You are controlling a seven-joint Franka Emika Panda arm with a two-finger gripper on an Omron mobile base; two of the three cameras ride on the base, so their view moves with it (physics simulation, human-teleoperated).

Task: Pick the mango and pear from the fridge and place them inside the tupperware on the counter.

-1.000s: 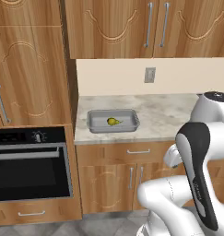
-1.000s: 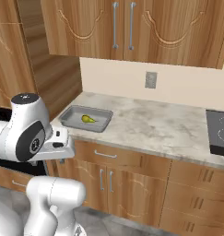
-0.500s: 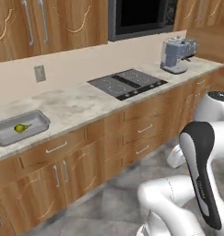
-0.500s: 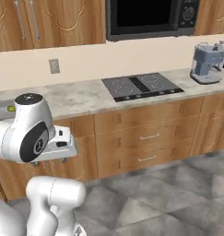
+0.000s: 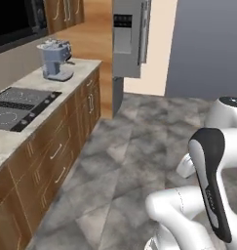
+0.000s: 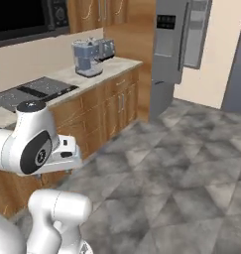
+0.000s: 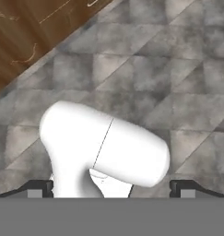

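Observation:
The grey fridge [image 5: 128, 39] [image 6: 172, 42] stands at the far end of the counter [image 5: 87, 65] [image 6: 119, 64], its dispenser panel facing the room. The mango, the pear and the tupperware are out of view. In the hand view my gripper [image 7: 111, 188] points down at the grey tiled floor. Its two dark fingertips [image 7: 37, 188] stand far apart at the bottom corners, open with nothing between them. My white arm is folded low over the base in both base views.
A grey coffee machine [image 5: 55, 61] [image 6: 87, 58] sits on the counter before the fridge. A black cooktop [image 5: 17, 105] [image 6: 35, 88] lies nearer, under a dark microwave [image 6: 28, 17]. Wooden cabinets line the left; open tiled floor [image 5: 134, 146] stretches toward the fridge.
The whole picture has swung along the counter as the base turned. The tupperware with the yellow-green fruit has left the views and the fridge has come in. The gripper stays open.

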